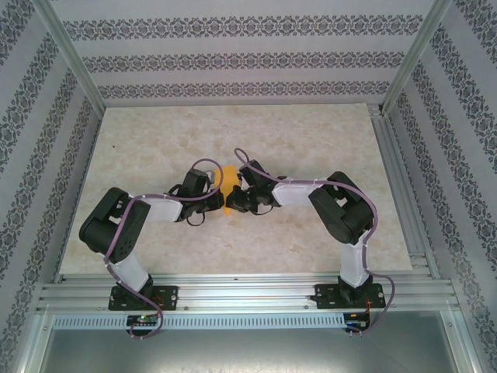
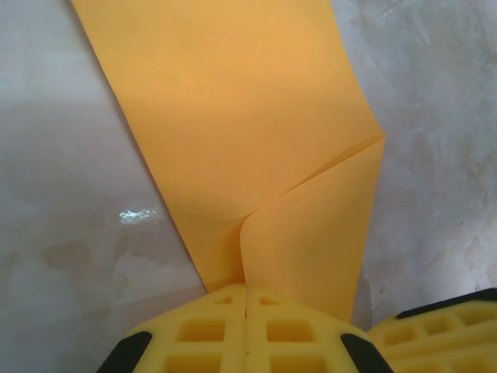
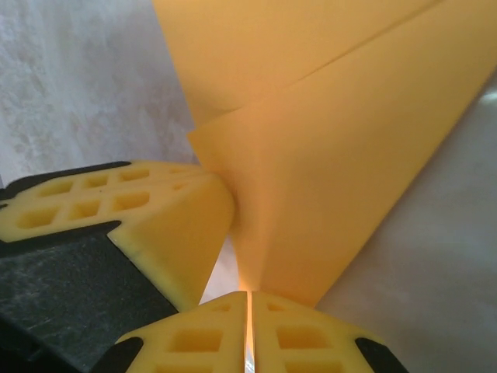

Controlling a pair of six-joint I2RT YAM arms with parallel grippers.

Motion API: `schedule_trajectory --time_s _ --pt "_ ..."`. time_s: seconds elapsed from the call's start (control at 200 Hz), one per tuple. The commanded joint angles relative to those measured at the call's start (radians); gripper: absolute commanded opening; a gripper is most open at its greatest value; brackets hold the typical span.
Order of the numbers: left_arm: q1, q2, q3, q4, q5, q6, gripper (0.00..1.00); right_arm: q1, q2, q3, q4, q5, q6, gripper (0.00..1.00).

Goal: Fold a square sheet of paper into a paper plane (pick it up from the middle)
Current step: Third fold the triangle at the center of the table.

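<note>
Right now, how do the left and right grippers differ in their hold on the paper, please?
The left gripper comes from the left and pinches a wide, curled edge of the paper; the right gripper comes from the right and is closing on a narrowing end. Only the left is shut on it.

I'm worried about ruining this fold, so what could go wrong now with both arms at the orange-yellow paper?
The left fingers pinch and the right fingers are closing on the thin folded orange-yellow paper sheet close together; pulling apart once both grip could tear it. The paper curls at the left pinch, so pressing down may set a stray crease.
</note>
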Motion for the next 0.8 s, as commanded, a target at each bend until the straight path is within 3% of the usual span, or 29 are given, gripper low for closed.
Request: schedule_trajectory --time_s 0.0,0.39,0.799 --pt "0.011 0.032 -0.048 -0.133 -0.055 -0.002 0.0 0.013 0.043 0.006 -0.007 0.027 0.02 0.1" --pt "0.01 0.031 -0.054 -0.129 -0.053 -0.001 0.0 0.043 -0.027 0.012 -0.032 0.026 0.007 0.11" --pt "0.011 0.028 -0.054 -0.136 -0.053 0.003 0.0 0.062 0.002 -0.046 0.029 0.03 0.053 0.1"
